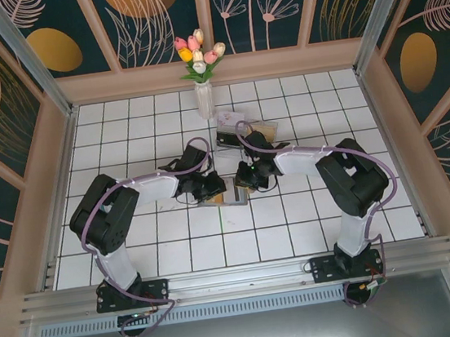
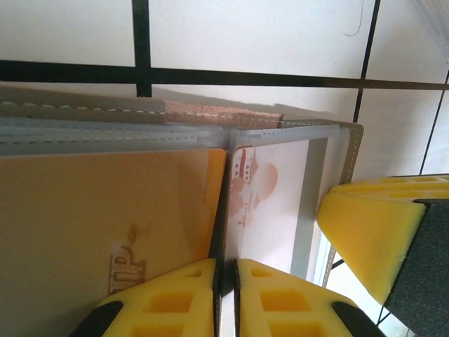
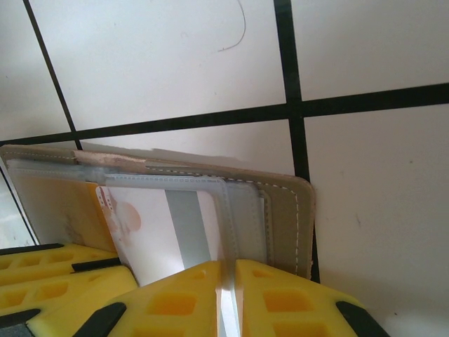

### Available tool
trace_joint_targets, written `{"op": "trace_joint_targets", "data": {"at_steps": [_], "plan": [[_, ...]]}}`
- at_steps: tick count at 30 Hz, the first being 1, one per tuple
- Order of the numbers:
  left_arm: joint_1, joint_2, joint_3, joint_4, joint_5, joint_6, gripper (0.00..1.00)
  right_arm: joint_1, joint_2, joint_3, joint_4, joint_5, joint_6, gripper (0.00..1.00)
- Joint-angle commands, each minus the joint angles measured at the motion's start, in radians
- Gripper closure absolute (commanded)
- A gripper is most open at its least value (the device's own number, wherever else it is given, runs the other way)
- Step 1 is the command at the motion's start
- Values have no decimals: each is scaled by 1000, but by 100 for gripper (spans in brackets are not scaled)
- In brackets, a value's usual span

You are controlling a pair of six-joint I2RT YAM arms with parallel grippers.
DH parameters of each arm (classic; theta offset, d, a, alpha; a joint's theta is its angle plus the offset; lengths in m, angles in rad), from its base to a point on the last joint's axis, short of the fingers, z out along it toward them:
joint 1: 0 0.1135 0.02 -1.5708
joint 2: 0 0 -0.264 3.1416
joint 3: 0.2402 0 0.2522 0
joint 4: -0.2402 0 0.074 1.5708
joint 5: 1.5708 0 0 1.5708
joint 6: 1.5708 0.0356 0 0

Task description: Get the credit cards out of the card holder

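My left gripper (image 2: 224, 284) and right gripper (image 3: 226, 291), nearly closed, pinch the open card holder (image 3: 284, 210) at six o'clock; tan-yellow credit card (image 2: 105, 210) and white credit card (image 2: 273, 203) sit sleeved, none out.

Arms folded inward, left gripper (image 2: 224, 265) and right gripper (image 3: 226, 267) low, jaws pinched nearly together

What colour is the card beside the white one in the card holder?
The credit card is orange-yellow with faint brown lettering; left wrist view shows it best.
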Motion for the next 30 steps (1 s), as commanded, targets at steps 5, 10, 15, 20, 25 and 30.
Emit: {"op": "trace_joint_targets", "data": {"at_steps": [5,10,15,20,25,30], "plan": [[11,1,3,-23,-22,39,97,5,47,-12,-50,35,-15,84],[35,-36,-12,-70,-60,71,100,2,54,-14,-70,64,-15,84],[50,-60,-19,-97,-67,97,100,3,48,-20,-71,72,-15,84],[51,-66,-36,-14,26,75,99,3,47,-14,-57,57,-21,84],[45,-66,-72,98,127,5,86,4,58,-16,-60,57,-18,84],[37,-52,-86,110,122,-16,84,2,59,-20,-57,56,-13,84]]}}
